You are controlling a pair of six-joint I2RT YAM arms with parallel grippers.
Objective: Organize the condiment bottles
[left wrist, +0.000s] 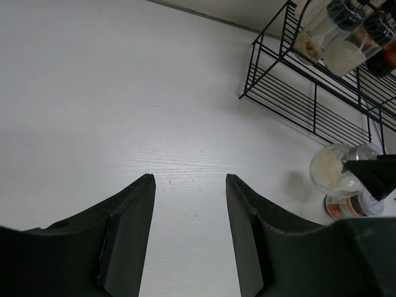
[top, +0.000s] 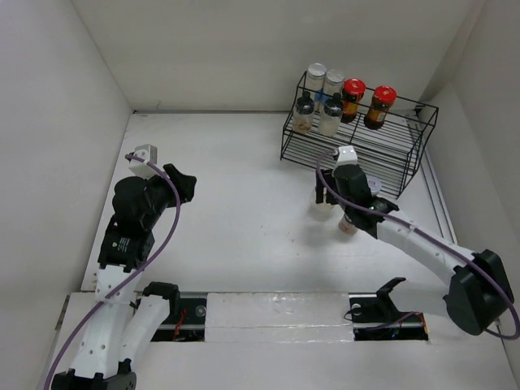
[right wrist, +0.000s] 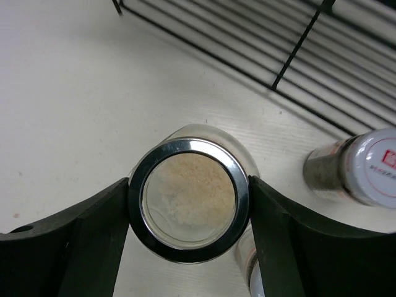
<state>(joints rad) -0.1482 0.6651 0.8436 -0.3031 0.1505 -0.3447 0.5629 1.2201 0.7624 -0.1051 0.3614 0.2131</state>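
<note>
A clear jar (right wrist: 189, 204) with a silver lid and pale powder inside is held above the table in front of the rack. My right gripper (right wrist: 189, 181) is shut on it, one finger against each side of the lid; the top view shows that gripper (top: 327, 197) above the jar. Seen from the left wrist, the same jar (left wrist: 331, 167) has a black finger at its right. My left gripper (left wrist: 190, 179) hangs open over bare table, far left (top: 183, 183). Two red-capped amber bottles (top: 353, 93), two black-capped ones (top: 305, 112) and two silver-lidded ones (top: 315, 77) stand on the rack's top shelf.
The black wire rack (top: 357, 142) stands at the back right against the wall. A white-lidded bottle (right wrist: 362, 167) stands just right of the held jar, and another bottle (right wrist: 247, 260) lies close under it, partly hidden. White walls enclose the table on three sides.
</note>
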